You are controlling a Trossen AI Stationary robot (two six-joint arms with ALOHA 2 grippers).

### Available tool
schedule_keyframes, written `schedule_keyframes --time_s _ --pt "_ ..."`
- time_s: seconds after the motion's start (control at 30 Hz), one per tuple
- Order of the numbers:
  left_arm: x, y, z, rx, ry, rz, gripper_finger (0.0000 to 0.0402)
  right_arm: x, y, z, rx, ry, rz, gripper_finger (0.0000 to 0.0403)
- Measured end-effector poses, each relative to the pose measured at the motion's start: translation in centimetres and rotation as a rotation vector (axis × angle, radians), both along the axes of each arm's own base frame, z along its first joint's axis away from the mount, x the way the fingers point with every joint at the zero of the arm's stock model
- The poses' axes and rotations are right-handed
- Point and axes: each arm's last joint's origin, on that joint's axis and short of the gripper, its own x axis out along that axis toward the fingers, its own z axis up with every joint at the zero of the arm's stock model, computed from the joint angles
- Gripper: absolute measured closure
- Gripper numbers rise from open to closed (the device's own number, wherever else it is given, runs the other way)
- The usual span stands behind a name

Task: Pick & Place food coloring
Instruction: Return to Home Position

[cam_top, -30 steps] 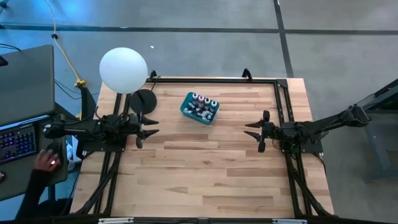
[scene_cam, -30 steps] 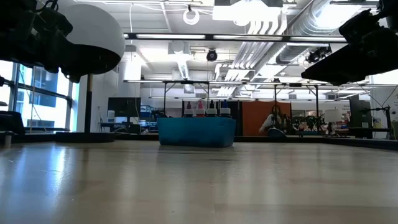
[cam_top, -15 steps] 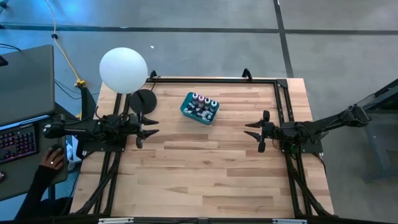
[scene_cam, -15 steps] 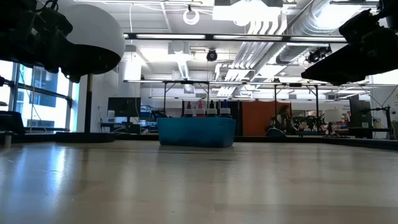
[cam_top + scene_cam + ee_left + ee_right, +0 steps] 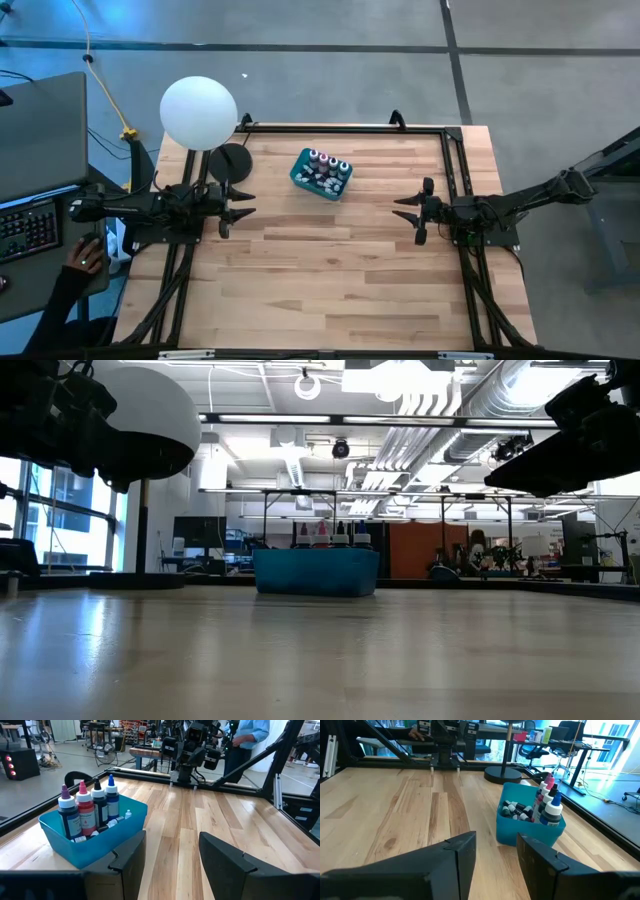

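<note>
The food coloring (image 5: 322, 170) stands and lies in a teal tub (image 5: 303, 180) near the table's far edge. Several upright bottles (image 5: 85, 810) line one wall of the tub. Tiny white-capped ones (image 5: 516, 810) lie on its floor. In the low view only the bottle tops (image 5: 325, 540) show above the tub's rim. My left gripper (image 5: 245, 203) hovers open at the table's left, to the left of and nearer than the tub. My right gripper (image 5: 400, 210) hovers open at the right, pointing across the table toward the left one. Both wrist views show the tub ahead of the fingers.
A big white ball lamp (image 5: 198, 112) on a round black base (image 5: 232, 160) stands at the far left corner, close to the left arm. Black frame rails (image 5: 345, 127) edge the table. A person's hand (image 5: 85, 258) rests by a keyboard beyond the table's left edge. Bare wood (image 5: 330, 270) lies between the grippers.
Both arms and the tub have kept still. The person's hand beside the keyboard has shifted a little.
</note>
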Motion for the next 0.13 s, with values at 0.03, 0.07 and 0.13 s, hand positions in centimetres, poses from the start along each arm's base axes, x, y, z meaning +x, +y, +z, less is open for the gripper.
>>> schedule_keyframes --time_s 0.03,0.07,0.13 --pt "0.0 0.0 0.0 0.0 0.0 0.0 0.022 0.0 0.0 0.0 0.0 0.0 0.0 0.0269" --pt "0.0 0.0 0.0 0.0 0.0 0.0 0.022 0.0 0.0 0.0 0.0 0.0 0.0 0.0269" --pt "0.0 0.0 0.0 0.0 0.0 0.0 0.022 0.0 0.0 0.0 0.0 0.0 0.0 0.0269"
